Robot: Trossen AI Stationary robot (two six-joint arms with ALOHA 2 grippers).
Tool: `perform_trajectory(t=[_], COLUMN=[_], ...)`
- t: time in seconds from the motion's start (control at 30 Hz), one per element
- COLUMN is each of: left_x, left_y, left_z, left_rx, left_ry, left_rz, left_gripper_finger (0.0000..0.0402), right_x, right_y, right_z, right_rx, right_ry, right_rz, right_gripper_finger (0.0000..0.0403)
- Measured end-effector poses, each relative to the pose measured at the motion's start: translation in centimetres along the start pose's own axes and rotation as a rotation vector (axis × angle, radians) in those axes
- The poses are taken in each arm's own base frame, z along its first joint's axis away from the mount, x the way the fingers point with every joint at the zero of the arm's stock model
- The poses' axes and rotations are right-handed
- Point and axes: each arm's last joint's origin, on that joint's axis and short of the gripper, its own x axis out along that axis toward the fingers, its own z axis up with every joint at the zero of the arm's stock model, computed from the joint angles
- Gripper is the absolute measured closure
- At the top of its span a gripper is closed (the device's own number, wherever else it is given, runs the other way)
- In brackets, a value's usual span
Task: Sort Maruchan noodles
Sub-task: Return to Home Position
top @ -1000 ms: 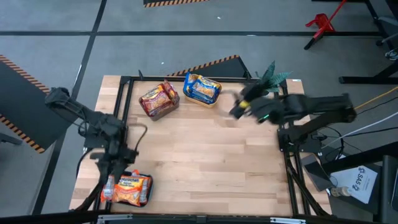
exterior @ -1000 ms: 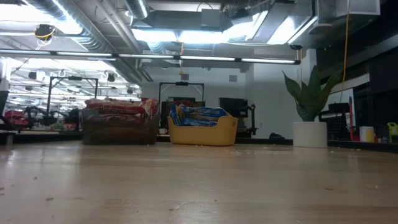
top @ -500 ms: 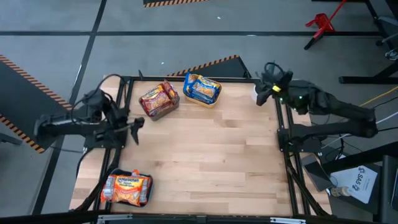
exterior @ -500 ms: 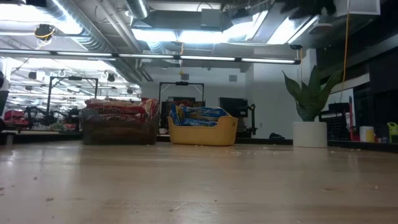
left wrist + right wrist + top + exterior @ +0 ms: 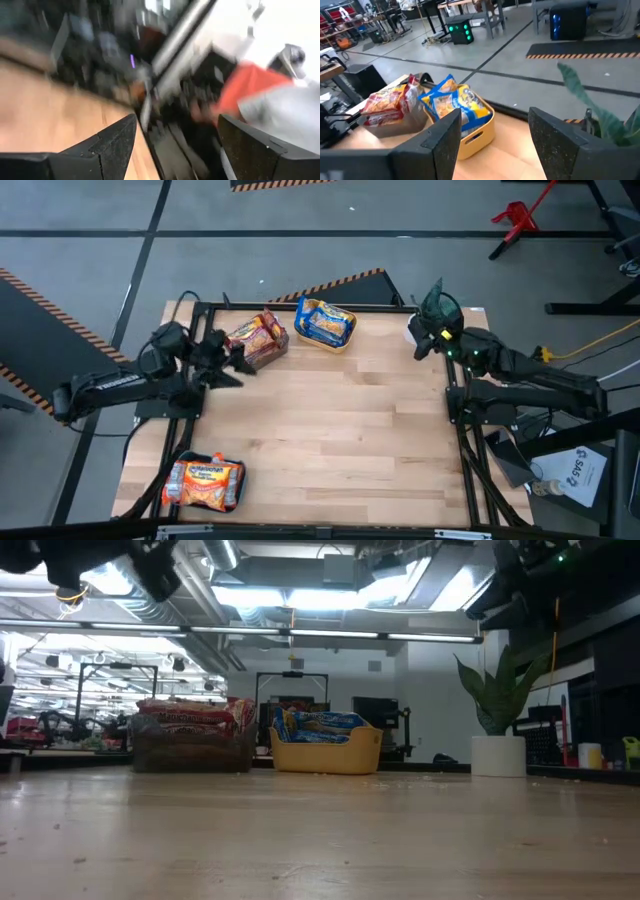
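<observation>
Wooden tabletop (image 5: 320, 840) lies bare and open between the bins. Orange Maruchan noodles (image 5: 203, 482) fill the corner bin (image 5: 241, 483), well apart from the grey bin (image 5: 190, 755). That grey bin holds red packets (image 5: 190, 715), and the yellow bin (image 5: 325, 753) just beside it holds blue packets (image 5: 320, 722). The left gripper (image 5: 177, 122) hovers near the grey bin, fingers spread and empty. The right gripper (image 5: 495, 112), also spread and empty, hangs past the yellow bin by a potted plant (image 5: 500, 690).

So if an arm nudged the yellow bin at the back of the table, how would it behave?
It would probably slide rather than tip: the yellow bin looks low and wide on the smooth table. The blue packets heap above its rim, so a sharp shove might spill the top ones.
</observation>
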Motion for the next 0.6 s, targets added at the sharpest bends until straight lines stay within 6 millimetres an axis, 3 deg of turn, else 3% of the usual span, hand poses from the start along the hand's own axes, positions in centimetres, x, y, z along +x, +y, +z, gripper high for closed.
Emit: perform_trajectory(t=[0.17,0.33,0.47,0.6], left_x=[0.4,1.7,2.1,2.0], left_y=[-0.1,1.8,2.9,3.5], left_z=[-0.4,-3.9,-6.1,-7.5], left_rx=[0.104,-0.025,-0.178,-0.093], left_ry=[-0.353,-0.43,-0.514,-0.455], left_rz=[0.078,0.279,0.453,0.519], left_gripper_finger=[0.0127,0.0127,0.0127,0.0127], right_x=[0.2,0.5,1.2,1.8], right_y=[-0.2,0.0,-0.3,-0.6], right_z=[-0.7,-1.2,-3.1,-5.0], right_rx=[0.047,0.109,0.149,0.16], right_ry=[0.007,0.014,0.026,0.028], right_rz=[0.008,0.08,0.121,0.171], right_gripper_finger=[0.0183,0.0183,0.0183,0.0182])
